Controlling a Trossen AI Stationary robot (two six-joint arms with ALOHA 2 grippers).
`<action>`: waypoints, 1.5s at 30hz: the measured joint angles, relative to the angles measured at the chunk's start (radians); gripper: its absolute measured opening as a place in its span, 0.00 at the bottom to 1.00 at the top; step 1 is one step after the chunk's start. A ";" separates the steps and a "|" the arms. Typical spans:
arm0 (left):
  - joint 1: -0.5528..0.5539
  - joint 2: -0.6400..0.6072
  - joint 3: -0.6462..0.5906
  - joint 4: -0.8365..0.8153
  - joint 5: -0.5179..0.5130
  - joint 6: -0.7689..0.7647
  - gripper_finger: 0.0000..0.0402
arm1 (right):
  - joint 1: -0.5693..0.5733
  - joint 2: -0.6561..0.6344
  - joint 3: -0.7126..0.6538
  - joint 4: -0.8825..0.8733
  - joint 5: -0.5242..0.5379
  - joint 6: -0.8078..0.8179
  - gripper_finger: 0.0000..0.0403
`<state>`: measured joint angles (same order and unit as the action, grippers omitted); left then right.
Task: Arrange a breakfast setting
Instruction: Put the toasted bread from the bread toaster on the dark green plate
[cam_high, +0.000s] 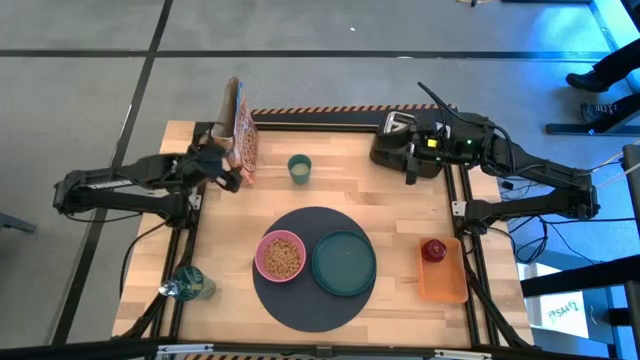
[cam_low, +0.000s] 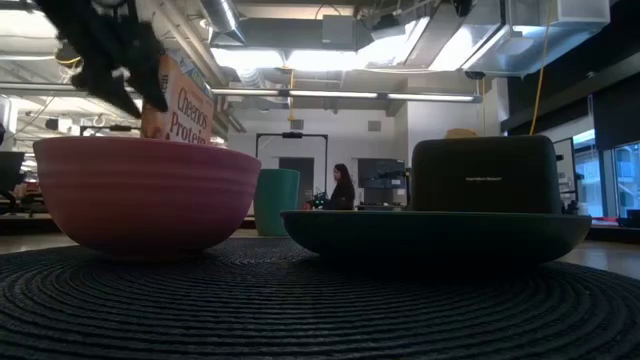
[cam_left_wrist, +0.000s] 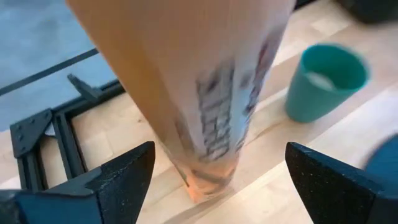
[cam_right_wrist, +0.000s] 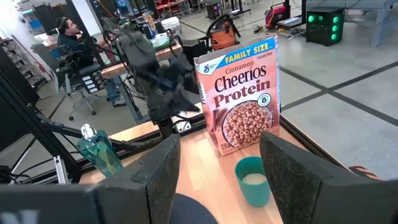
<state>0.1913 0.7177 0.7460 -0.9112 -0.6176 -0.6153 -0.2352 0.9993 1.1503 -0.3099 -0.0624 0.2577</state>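
Wooden table (cam_high: 400, 215) carries the dark-grey mat (cam_high: 305, 300) at its front centre. On the mat: dark-green plate (cam_high: 343, 263), pink bowl (cam_high: 281, 256) with cereal just to its left. Cereal box (cam_right_wrist: 241, 99) reads "FAMILY SIZE Cinnamon Cheerios Protein", standing at the back left. Left pincer (cam_high: 222, 165) spread wide beside the box, not gripping. Black toaster (cam_high: 397, 143) at back right; right pincer (cam_right_wrist: 221, 165) by it, half open. Orange tray (cam_high: 443, 272) holds dark-red fruit (cam_high: 434, 249). Pale-green cup (cam_high: 299, 168) just right of the box.
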 joint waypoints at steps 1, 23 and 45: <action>0.000 0.000 0.034 -0.025 0.013 0.000 0.88 | 0.000 0.000 0.000 0.000 0.000 0.000 0.52; -0.023 0.150 0.729 -0.197 0.124 0.397 0.85 | -0.003 -0.002 0.000 -0.164 0.229 0.051 0.52; -0.025 0.631 0.979 0.123 0.391 0.541 0.79 | -0.644 0.164 0.000 -0.290 -0.166 -0.275 0.52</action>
<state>0.1664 1.3487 1.7252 -0.7887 -0.2264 -0.0747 -0.8794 1.1630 1.1503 -0.5999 -0.2289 -0.0177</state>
